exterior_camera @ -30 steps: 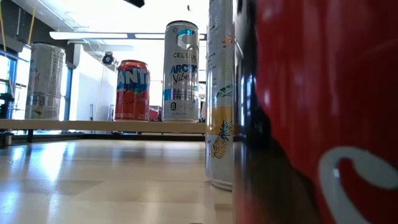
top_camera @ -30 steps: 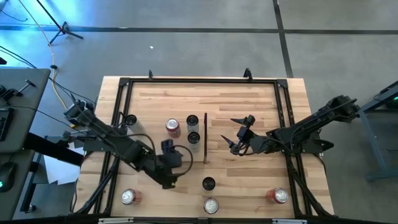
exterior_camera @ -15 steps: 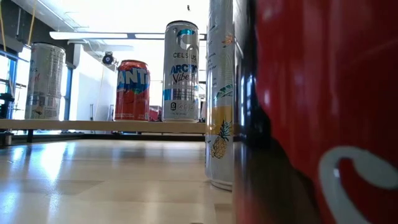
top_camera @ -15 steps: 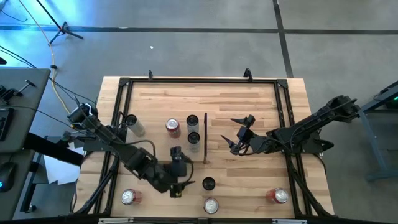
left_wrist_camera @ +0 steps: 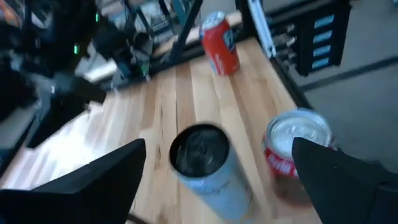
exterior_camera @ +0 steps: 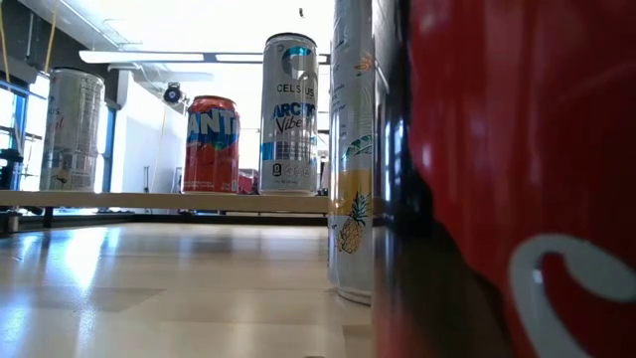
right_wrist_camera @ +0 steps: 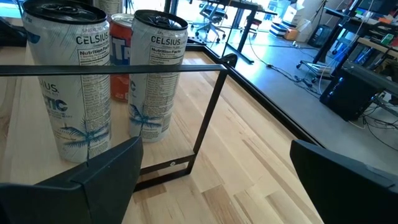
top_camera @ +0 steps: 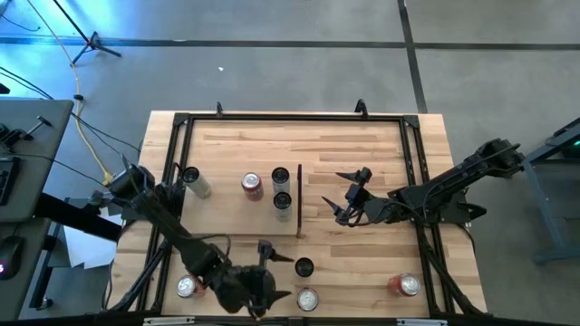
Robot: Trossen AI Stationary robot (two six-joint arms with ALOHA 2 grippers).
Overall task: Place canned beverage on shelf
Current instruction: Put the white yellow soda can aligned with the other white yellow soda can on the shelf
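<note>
I had the left gripper (top_camera: 268, 282) high over the table's near edge, jaws spread wide and empty, facing the dark-topped can (left_wrist_camera: 205, 163) that stood upright just short of the shelf's (top_camera: 237, 190) near end, long axis vertical, top up. A red can (left_wrist_camera: 297, 154) stood just beside it, so I judged the fingers should straddle the dark-topped one squarely at mid-height and close without nudging its neighbour. Four cans already stood on the shelf. The right gripper (top_camera: 348, 194) waited beyond the shelf's dark strip (top_camera: 299, 199), jaws open, holding nothing.
</note>
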